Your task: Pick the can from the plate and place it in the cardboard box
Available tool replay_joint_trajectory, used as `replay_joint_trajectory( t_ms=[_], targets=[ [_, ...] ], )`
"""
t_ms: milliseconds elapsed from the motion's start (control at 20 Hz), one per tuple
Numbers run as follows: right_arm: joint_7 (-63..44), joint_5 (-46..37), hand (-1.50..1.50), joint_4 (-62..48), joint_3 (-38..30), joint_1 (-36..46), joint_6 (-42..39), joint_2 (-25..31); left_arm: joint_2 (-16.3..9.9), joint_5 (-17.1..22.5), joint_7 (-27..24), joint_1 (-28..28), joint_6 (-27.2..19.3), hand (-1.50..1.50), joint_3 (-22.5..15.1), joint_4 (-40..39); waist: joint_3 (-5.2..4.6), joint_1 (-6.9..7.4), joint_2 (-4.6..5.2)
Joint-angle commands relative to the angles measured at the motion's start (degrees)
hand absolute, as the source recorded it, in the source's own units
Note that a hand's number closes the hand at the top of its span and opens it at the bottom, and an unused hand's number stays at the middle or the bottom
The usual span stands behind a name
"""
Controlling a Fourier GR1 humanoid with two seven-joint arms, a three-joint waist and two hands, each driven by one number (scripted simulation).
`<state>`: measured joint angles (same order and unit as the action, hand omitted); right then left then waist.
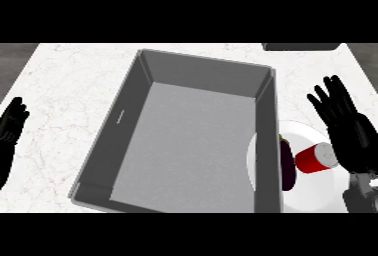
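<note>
A grey box (184, 145) stands in the middle of the white counter (66, 75), its long sides tilted slightly off the counter's edges, open top showing a bare grey floor. A white plate (310, 192) sits at the counter's near right corner, touching or partly hidden behind the box's right wall. On the plate stands a red can (316, 157) upright, pale end facing up. A dark purple eggplant (287, 165) lies lengthwise on the plate just left of the can, close against the box wall.

The right hand (347, 130) hovers over the plate's right part, fingers straight and spread toward the far edge, palm just beside the can; contact cannot be confirmed. It holds nothing. The left hand (11, 125) rests at the counter's left edge, fingers up and relaxed, well apart from the box.

A dark object (303, 46) shows at the far right edge.
</note>
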<state>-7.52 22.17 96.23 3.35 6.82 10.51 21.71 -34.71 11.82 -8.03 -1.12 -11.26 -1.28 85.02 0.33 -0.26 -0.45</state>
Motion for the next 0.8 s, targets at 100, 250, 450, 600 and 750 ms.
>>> replay_joint_trajectory(
  t_ms=[100, 250, 450, 600, 750],
  targets=[
    [4.0, -4.8, -1.5, 1.6, -5.9, 7.3, 5.3, 1.4, 3.5, -3.3, 4.4, 3.4, -2.1, 0.0, -3.3, -1.2, -0.34, -0.24, 0.56],
    [9.0, -8.2, -1.5, 0.7, -11.8, 12.1, 8.8, 4.7, 5.8, -6.3, 7.8, 0.8, -5.5, 0.0, -7.1, 3.0, -0.24, 0.39, 0.45],
    [1.7, -24.0, -1.5, -5.4, -10.5, 2.4, 27.2, 3.4, 8.1, -4.9, 7.4, -1.6, -3.7, 0.0, -9.1, 1.5, -0.42, -0.45, 0.57],
    [6.5, -23.2, -1.5, 1.8, -9.8, -3.5, 30.1, -2.6, 11.4, -7.6, 8.7, -0.9, -7.1, 0.0, -10.7, 1.0, -0.33, -0.8, 0.27],
    [5.1, -28.4, -1.5, 4.6, -7.7, -8.3, 26.4, 1.5, 9.2, -8.1, 14.5, 0.4, -5.4, 0.0, -9.4, 6.0, -0.33, -0.05, 0.3]
  ],
)
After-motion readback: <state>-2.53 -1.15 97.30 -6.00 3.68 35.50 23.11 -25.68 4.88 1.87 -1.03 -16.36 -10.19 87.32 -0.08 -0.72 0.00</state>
